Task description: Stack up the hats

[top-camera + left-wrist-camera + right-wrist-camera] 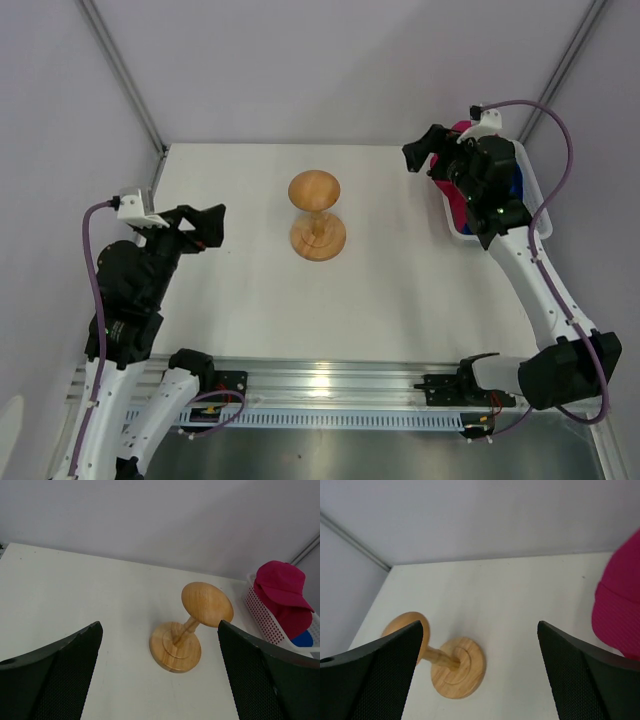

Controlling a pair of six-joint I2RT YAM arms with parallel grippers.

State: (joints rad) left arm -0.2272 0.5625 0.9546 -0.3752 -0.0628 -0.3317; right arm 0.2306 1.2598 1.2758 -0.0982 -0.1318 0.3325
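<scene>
Left wrist view: pink cap (281, 587) heaped in basket (260, 616), blue cap (303, 639) beneath; wooden stand (190, 627) upright on table (75, 595). Left gripper (205, 226) spread wide, empty; right gripper (425, 155) likewise, near basket.

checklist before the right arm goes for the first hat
1. Stand upright, top bare: ok.
2. Right gripper open and empty: ok.
3. Left gripper open, apart from the stand: ok.
4. Pink hat on top in the basket, nothing over it: ok.
5. Right gripper lined up on the pink hat: not ok, the hat sits at the right edge of its wrist view.
6. Both blue hats present under the pink one: cannot tell, only a patch of blue shows.
</scene>
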